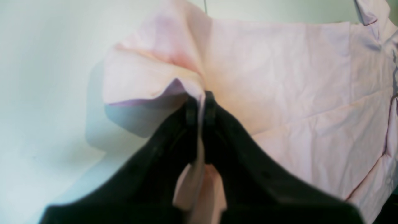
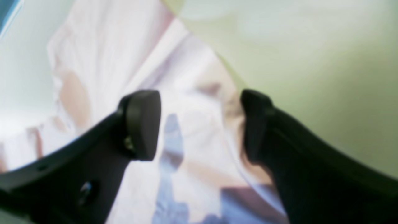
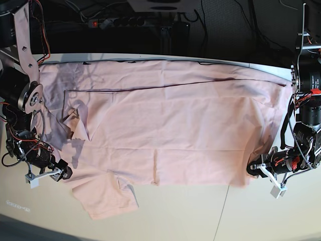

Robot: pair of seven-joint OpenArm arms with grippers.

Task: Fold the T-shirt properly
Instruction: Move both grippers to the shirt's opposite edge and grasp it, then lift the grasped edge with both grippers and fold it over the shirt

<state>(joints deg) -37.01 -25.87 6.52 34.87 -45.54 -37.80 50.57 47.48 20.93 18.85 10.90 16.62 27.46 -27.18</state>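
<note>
The pale pink T-shirt (image 3: 170,125) lies spread, plain side up, across the table, with a sleeve (image 3: 103,196) sticking out toward the front left. My left gripper (image 1: 200,102) is shut on a bunched edge of the T-shirt (image 1: 279,77), and cloth runs down between its fingers. In the base view this left gripper (image 3: 252,170) sits at the shirt's front right corner. My right gripper (image 2: 199,124) stands open just above blurred pink cloth (image 2: 102,46), with nothing between its fingers. In the base view the right gripper (image 3: 63,173) hovers at the shirt's left edge, by the sleeve.
The pale table (image 3: 200,216) shows bare along the front, with a thin seam (image 3: 220,211) running across it. A power strip and cables (image 3: 115,21) lie behind the back edge. The arm bases stand at the far left (image 3: 22,95) and far right (image 3: 306,120).
</note>
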